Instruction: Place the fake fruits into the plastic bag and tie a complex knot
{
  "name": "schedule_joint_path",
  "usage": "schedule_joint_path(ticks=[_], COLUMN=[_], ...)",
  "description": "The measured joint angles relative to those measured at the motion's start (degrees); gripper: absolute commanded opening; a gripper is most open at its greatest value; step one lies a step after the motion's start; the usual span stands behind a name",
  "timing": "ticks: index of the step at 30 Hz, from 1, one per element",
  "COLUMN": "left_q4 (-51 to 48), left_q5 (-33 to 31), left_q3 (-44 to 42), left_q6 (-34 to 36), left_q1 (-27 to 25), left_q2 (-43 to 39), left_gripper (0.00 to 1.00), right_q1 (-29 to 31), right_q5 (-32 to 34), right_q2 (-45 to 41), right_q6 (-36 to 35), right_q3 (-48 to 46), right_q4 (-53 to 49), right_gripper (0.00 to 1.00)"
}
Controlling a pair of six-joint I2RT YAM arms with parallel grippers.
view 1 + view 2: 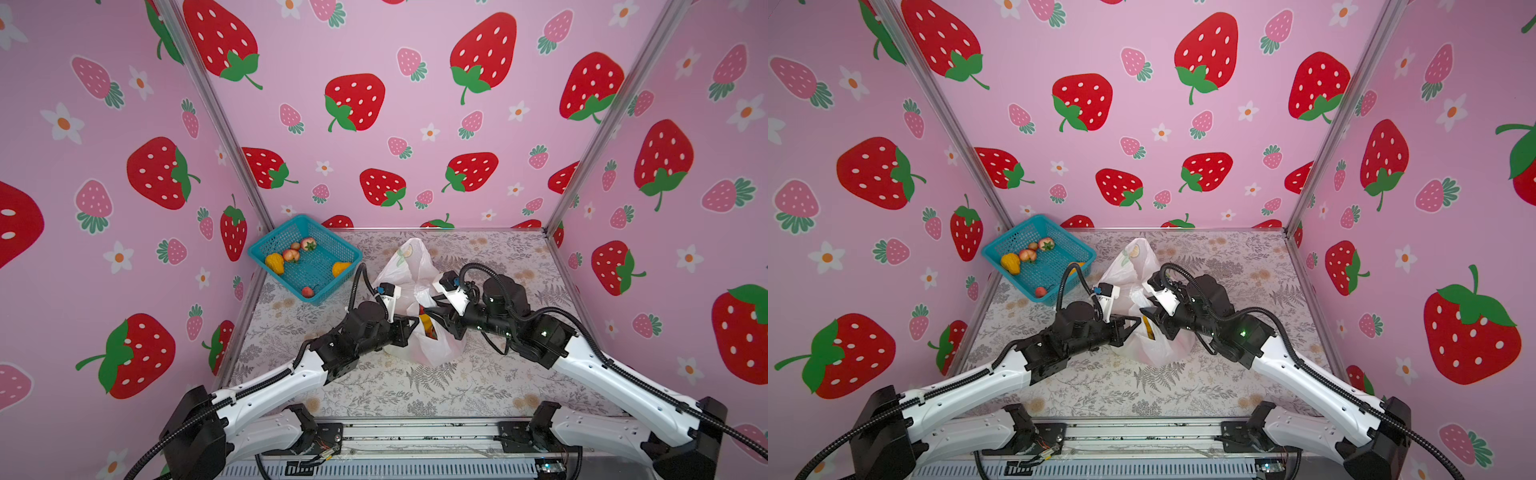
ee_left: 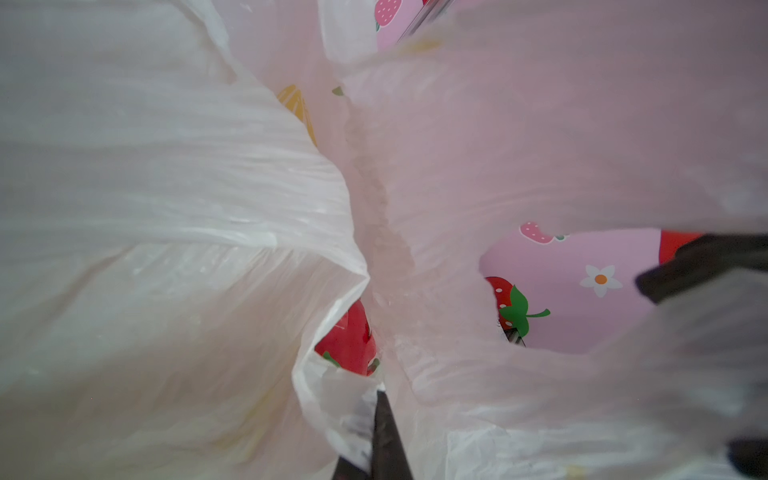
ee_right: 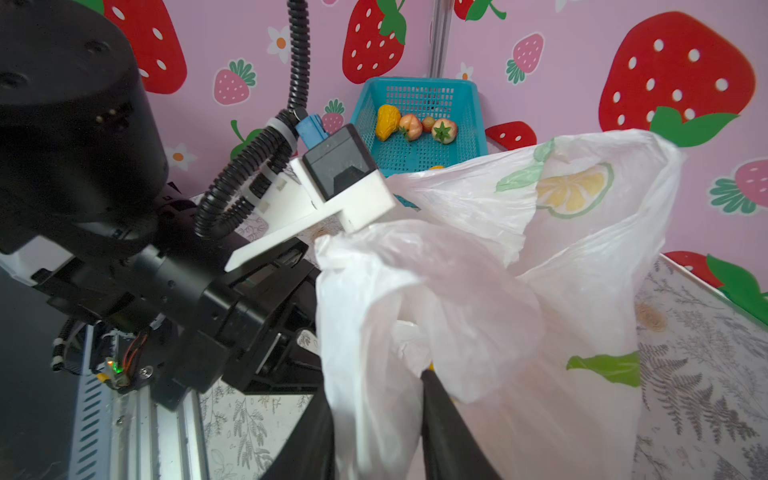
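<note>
The plastic bag (image 1: 415, 266) (image 1: 1133, 266) stands crumpled in the middle of the table, white with lemon prints. Yellow and red fake fruits (image 1: 427, 326) (image 1: 1148, 328) show in its mouth between the two grippers. My left gripper (image 1: 415, 322) (image 2: 376, 399) is shut on a fold of the bag's rim, and a glossy red fruit (image 2: 349, 336) shows just beyond its tips. My right gripper (image 1: 428, 309) (image 3: 376, 390) faces it from the other side, its fingers closing on a bunch of bag film (image 3: 582, 270). No knot shows.
A teal mesh basket (image 1: 303, 217) (image 1: 1038, 217) (image 3: 419, 83) sits tilted at the back left corner. It holds a yellow fruit (image 1: 274, 262), a peach (image 1: 291, 254), an orange piece (image 1: 341, 269) and a small red one (image 1: 307, 291). Pink walls close in three sides.
</note>
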Motion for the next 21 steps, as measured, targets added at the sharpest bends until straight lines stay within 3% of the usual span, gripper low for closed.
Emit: schedule_joint_path(ticks=[2,6,9,13,18,21], left_q4=[-0.09,-1.86,-3.76,-8.46,-15.89,-18.86], left_q5=[-0.33,-1.27,-2.23,-3.23,-3.69,-2.23], left_q3=[0.00,0.00,0.02,0.70,3.41,5.49], left_q6=[0.02,1.25,2.99,6.47,9.66,9.35], left_q1=[0.15,0.48,0.90,2.51,9.42,16.46], left_q2=[-0.02,-1.49,-4.92,-10.80,-17.20,-19.58], left_gripper=[0.13,0.36,0.47,0.55,0.75,0.79], right_q1=[-0.63,-4.02,-8.59,-15.04,-17.97,-17.99], right_q5=[2.49,6.78,8.20,6.67,4.66,3.91], right_q2=[-0.35,-1.75,-2.82,-3.43,-3.32,-3.17], right_q6=[0.57,3.37,5.29,7.50,8.76,8.76], right_q3=[-0.22,-0.66,-0.74,-0.74,-0.74,-0.74], right_q4=[0.28,0.59,0.92,1.51,1.92,2.60], right_gripper=[0.04,0.03,0.03,0.04,0.04,0.04])
